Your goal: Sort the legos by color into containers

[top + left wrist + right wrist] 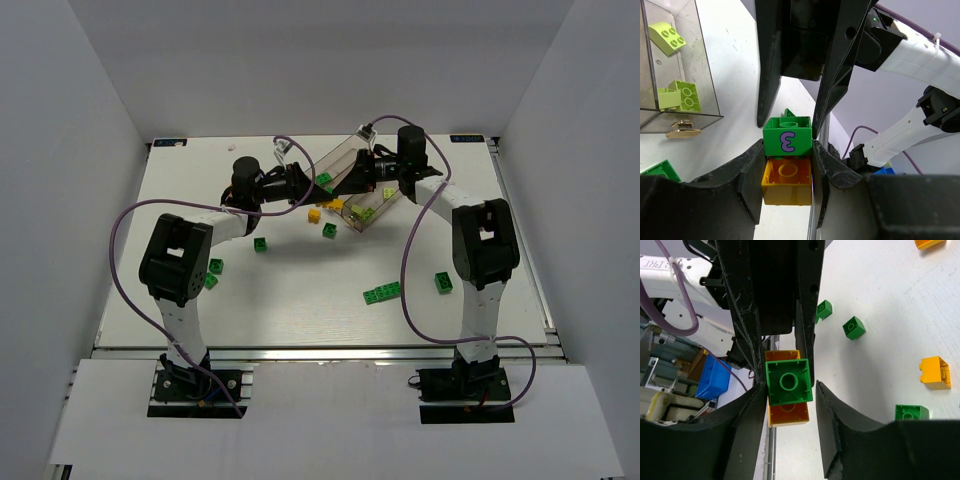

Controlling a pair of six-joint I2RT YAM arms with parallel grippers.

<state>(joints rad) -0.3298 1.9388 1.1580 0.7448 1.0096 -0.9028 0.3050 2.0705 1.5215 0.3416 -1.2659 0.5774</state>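
Observation:
My left gripper (787, 175) is shut on an orange brick (787, 181) with a green brick (788, 136), marked with a purple 3, stuck on top. In the top view both grippers meet beside the clear tray (340, 163), left (316, 186) and right (336, 184). My right gripper (790, 390) straddles the green brick (789, 382): one finger touches it and a thin gap shows at the other. The orange brick (787, 414) sits behind it. Pale yellow-green bricks (681, 95) lie in a bin (705, 75).
Loose bricks lie on the table: green ones (260, 244) (329, 231) (443, 282) (213, 273), a long green one (381, 293) and an orange one (314, 215). The right wrist view shows an orange brick (935, 372) and green bricks (854, 328) (911, 412).

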